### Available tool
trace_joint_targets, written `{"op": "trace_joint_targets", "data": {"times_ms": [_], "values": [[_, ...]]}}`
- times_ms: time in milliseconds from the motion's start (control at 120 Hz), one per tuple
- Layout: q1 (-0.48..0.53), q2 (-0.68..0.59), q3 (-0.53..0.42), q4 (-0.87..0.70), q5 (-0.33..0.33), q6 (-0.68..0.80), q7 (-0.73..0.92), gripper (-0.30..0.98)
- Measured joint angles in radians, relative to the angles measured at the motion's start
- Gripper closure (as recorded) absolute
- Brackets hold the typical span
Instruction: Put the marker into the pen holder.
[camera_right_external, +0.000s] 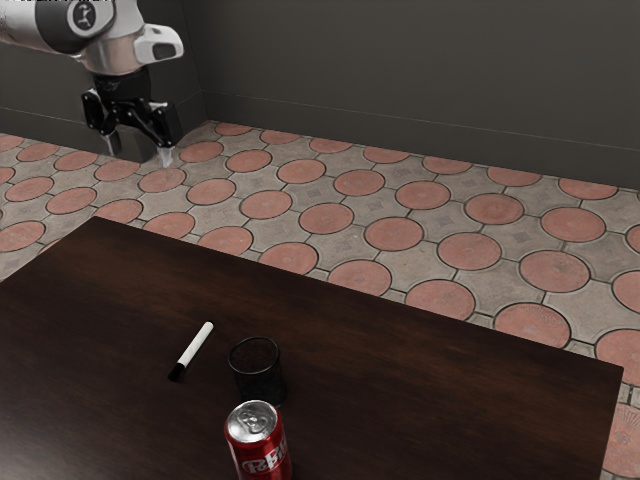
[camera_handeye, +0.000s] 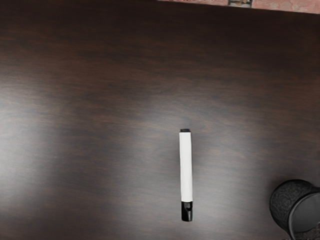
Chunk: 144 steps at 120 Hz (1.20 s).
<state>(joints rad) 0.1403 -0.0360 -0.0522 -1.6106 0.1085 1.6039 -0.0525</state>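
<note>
The fingers (camera_right_external: 166, 157) stand wide apart with nothing between them, well above the counter (camera_right_external: 420, 385); the black-and-white marker (camera_right_external: 194, 347) lies flat there, near the upright black pen holder (camera_right_external: 258, 378); a red soda can (camera_right_external: 258, 445) stands beside the pen holder.

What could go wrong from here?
The marker lies on its side, so an off-centre pinch by the open fingers could roll it away. The holder stands open end up; a marker not turned upright might catch its rim and tip it. The can stands close to the holder, so it could get knocked during the lowering.
</note>
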Motion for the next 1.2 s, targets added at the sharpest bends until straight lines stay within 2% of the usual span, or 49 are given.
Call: {"op": "trace_joint_targets", "data": {"times_ms": [133, 250, 375, 433, 542, 592, 825, 1200], "values": [[-0.069, 0.005, -0.001, -0.012, 0.003, 0.021, 0.007, 0.00], [-0.148, 0.025, 0.022, -0.136, 0.005, 0.088, 0.011, 0.00], [-0.191, 0.081, 0.029, -0.200, 0.003, 0.139, 0.004, 0.00], [-0.165, 0.102, 0.029, -0.237, 0.003, 0.160, -0.005, 0.00], [-0.015, 0.158, 0.031, -0.292, 0.001, 0.221, -0.019, 0.00], [0.018, 0.198, 0.031, -0.297, -0.003, 0.249, -0.024, 0.00], [0.030, 0.357, 0.031, -0.300, -0.025, 0.365, -0.039, 0.00], [0.030, 0.471, 0.029, -0.292, -0.040, 0.483, -0.048, 0.01]]}}
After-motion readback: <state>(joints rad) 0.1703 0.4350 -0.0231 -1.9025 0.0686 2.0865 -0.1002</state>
